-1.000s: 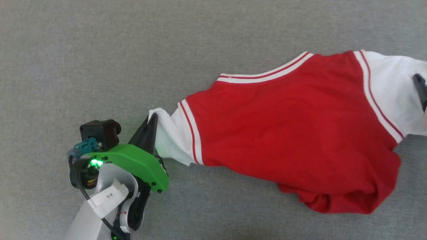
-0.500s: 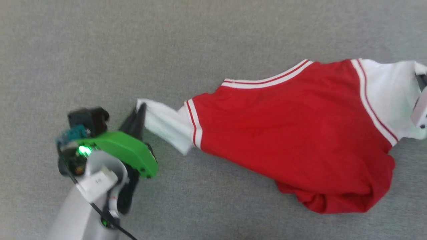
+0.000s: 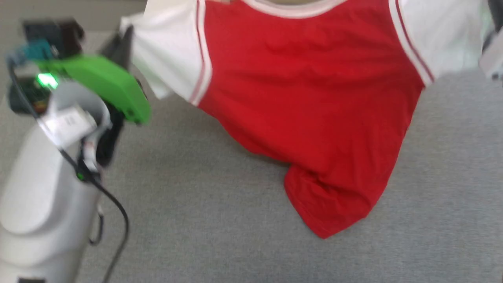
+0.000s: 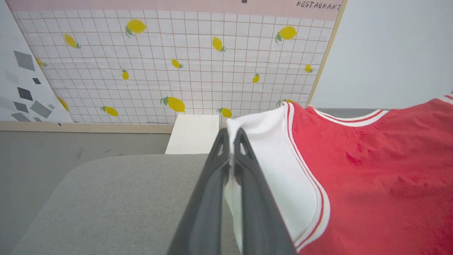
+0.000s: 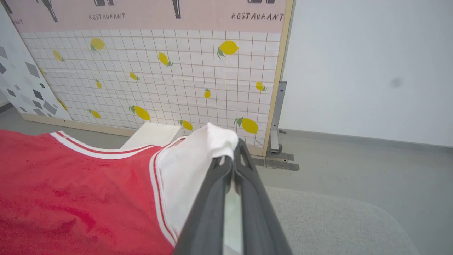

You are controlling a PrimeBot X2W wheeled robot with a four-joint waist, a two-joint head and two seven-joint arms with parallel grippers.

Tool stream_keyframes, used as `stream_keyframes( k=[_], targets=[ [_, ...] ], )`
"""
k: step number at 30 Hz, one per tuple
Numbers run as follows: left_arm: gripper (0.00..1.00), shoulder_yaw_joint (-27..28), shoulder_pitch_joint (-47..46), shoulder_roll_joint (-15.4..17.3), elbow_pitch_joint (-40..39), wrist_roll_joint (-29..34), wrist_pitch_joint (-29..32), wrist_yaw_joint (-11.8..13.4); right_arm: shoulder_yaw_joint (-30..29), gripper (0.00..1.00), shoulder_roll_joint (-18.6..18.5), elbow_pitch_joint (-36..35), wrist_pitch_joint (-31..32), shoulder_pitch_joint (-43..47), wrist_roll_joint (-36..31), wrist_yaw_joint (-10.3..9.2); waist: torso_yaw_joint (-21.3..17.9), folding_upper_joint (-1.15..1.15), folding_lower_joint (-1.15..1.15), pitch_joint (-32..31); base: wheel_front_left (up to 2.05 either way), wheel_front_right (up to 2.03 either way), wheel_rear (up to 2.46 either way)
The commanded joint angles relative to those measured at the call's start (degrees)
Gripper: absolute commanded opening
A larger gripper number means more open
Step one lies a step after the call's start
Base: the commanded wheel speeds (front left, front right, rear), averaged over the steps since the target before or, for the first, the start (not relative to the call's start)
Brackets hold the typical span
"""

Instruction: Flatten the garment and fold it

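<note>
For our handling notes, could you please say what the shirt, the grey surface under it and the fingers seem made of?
Shirt: soft matte knit cloth, likely jersey; it drapes and wrinkles. Grey surface: dull felt-like textile, going by its fuzzy grain. Fingers of the left hand: dark matte plastic or rubber, smooth, with cut-outs near the tips.

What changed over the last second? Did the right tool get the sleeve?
Yes. The right tool closed on the shirt's right sleeve; a second ago it was still open at it. Both tools then lifted the shirt, which now hangs spread between them, its lower end seemingly still on the grey surface. Unchanged: the left tool stays clamped on the left sleeve.
</note>
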Motion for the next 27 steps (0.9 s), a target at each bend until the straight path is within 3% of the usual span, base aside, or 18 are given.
stream_keyframes(
  k=[1,12,22,27],
  targets=[
    [0.0,-0.1,-3.2,1.4,1.0,1.0,0.9,-0.8,0.8,0.0,0.4,0.2,-0.8,-2.6,-0.7,-0.09,-3.3,0.0,0.0,-4.7,0.0,0.0,0.0],
    [0.0,0.0,-18.5,2.5,3.6,0.2,8.3,-1.7,6.2,0.0,1.5,1.6,0.1,-15.7,-2.2,-0.09,-5.7,0.0,0.0,-6.0,0.0,0.0,0.0],
    [0.0,-1.0,-31.2,3.8,4.0,0.6,18.4,-0.8,7.9,0.0,1.8,2.1,4.9,-24.4,-2.0,-0.09,-6.7,0.0,0.0,-0.5,0.0,0.0,0.0],
    [0.0,-1.6,-37.5,3.6,7.3,3.6,16.2,-0.2,8.3,0.0,2.5,4.7,4.0,-28.8,-3.9,-0.09,-7.4,0.0,0.0,4.8,0.0,0.0,0.0]
  ],
)
